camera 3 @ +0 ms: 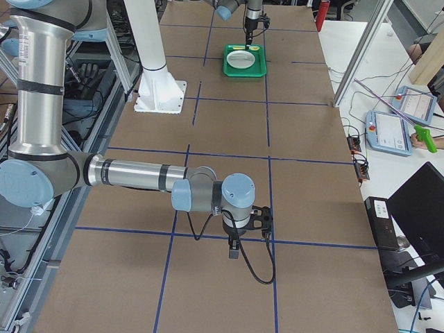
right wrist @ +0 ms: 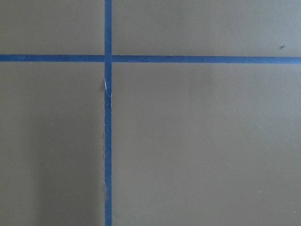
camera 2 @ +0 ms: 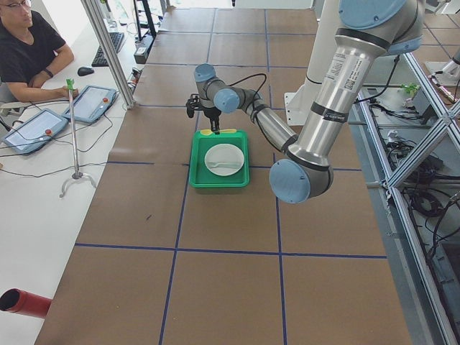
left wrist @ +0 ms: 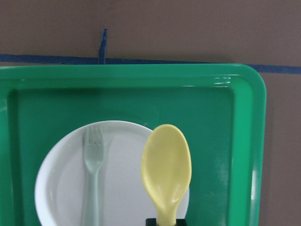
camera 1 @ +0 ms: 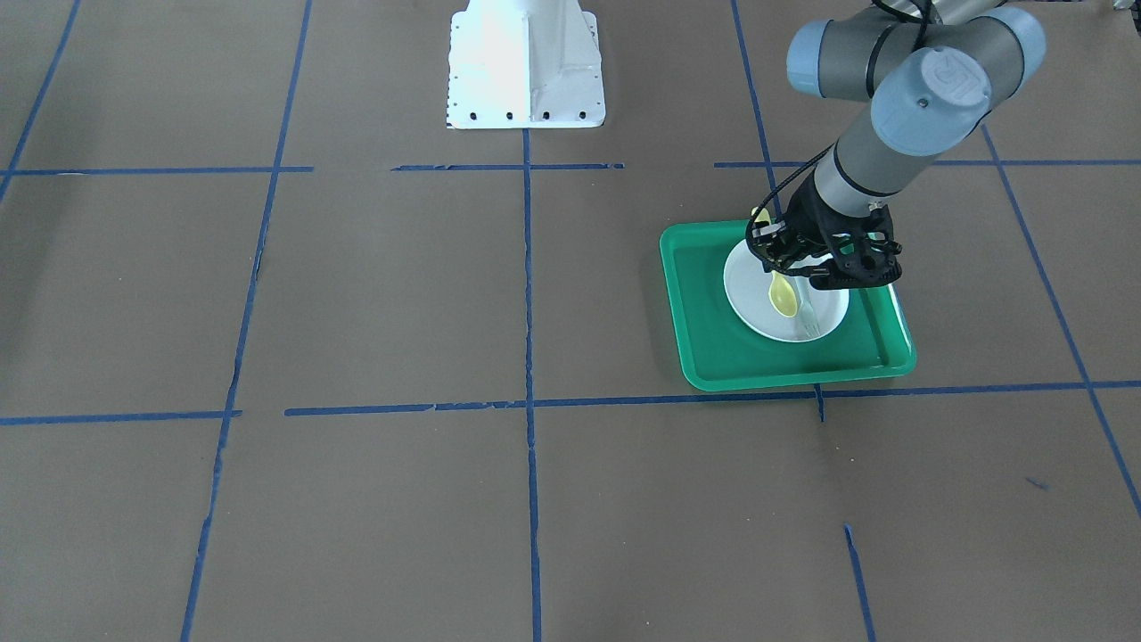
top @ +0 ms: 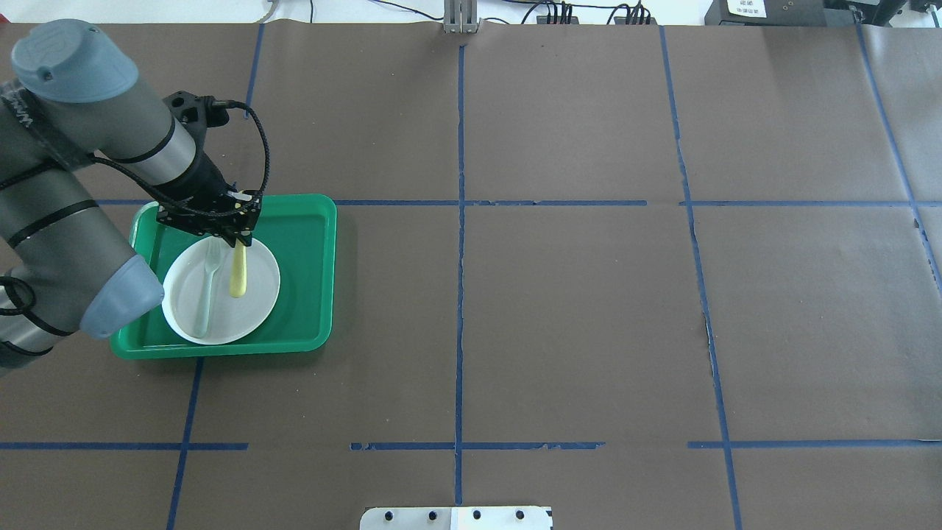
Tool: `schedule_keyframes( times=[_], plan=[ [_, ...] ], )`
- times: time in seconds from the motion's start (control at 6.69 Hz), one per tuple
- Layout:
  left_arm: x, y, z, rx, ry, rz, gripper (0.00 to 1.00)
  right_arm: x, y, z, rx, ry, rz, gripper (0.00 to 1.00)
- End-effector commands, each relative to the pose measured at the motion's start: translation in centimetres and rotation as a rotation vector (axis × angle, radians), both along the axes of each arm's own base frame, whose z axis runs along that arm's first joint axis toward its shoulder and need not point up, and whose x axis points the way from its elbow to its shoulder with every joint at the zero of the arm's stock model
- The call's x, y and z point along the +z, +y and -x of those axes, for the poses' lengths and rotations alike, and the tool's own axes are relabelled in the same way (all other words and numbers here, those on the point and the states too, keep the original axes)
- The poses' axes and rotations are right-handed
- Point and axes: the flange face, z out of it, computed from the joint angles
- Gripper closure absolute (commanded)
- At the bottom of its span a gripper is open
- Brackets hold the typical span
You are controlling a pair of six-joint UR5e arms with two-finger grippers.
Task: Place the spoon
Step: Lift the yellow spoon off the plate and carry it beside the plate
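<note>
The yellow spoon [top: 238, 274] is held by its handle in my left gripper [top: 239, 240], which is shut on it. The spoon hangs a little above the right part of the white plate [top: 257, 294], bowl toward the tray's far side. In the left wrist view the spoon's bowl [left wrist: 167, 162] shows over the plate's edge [left wrist: 61, 188], next to the fork [left wrist: 94, 160]. In the front view the spoon [camera 1: 783, 296] pokes out below the left gripper [camera 1: 782, 267]. My right gripper [camera 3: 244, 227] shows only in the right side view, low over bare table; I cannot tell if it is open or shut.
The plate sits in a green tray [top: 309, 280] at the table's left. A pale grey-green fork [top: 208, 287] lies on the plate's left half. The robot's white base [camera 1: 526, 67] stands at the middle of the table's near edge. An operator [camera 2: 25, 50] sits beyond the far edge.
</note>
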Motion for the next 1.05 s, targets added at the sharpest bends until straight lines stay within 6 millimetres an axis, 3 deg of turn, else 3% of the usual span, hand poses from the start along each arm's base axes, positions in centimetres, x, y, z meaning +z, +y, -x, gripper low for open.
schedule_keyframes(
  times=[0.0,0.15,0.45,0.9],
  plan=[
    [1.4,-0.1,-4.9,-0.009,0.038,0.027,1.0,0.0,0.0,0.0,0.0,0.0,0.0,0.0],
    [3.2,0.0,-6.9,0.005,0.051,0.021,1.0,0.0,0.0,0.0,0.0,0.0,-0.001,0.0],
    [5.0,0.9,-9.6,0.012,0.014,0.001,1.0,0.0,0.0,0.0,0.0,0.0,0.0,0.0],
    [5.4,1.8,-11.0,0.036,0.007,0.005,1.0,0.0,0.0,0.0,-0.001,0.0,-0.001,0.0]
  ],
)
